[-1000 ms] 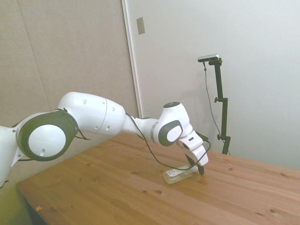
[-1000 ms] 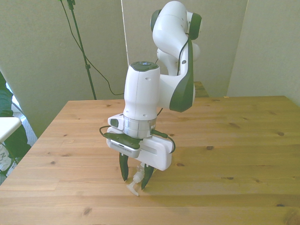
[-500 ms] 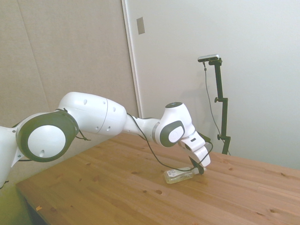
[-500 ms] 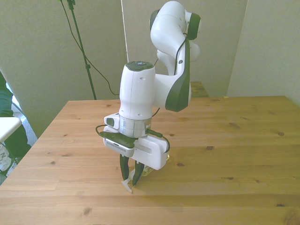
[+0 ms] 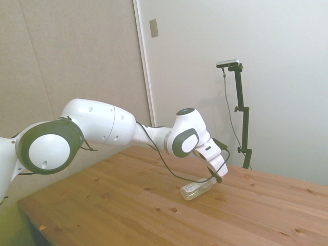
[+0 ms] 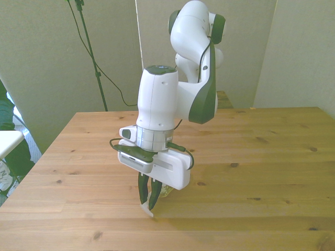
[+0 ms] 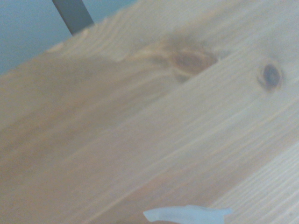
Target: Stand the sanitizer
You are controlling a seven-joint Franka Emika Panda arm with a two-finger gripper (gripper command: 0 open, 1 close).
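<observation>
The sanitizer, a small clear bottle with pale liquid, lies on the wooden table with its pump end raised a little off the wood. My gripper is shut on that pump end. In the front view the dark fingers stand close together around the neck. The white nozzle tip pokes out below them, and a bit of the bottle shows behind. The wrist view catches only the white nozzle over wood grain.
At the front view's left edge are a person's dark sleeve and a white surface. Bare wooden table stretches to the front view's right of the gripper.
The fingers closed on the pump end of the sanitizer. The gripper then rose slightly, tipping that end of the bottle up off the table.
</observation>
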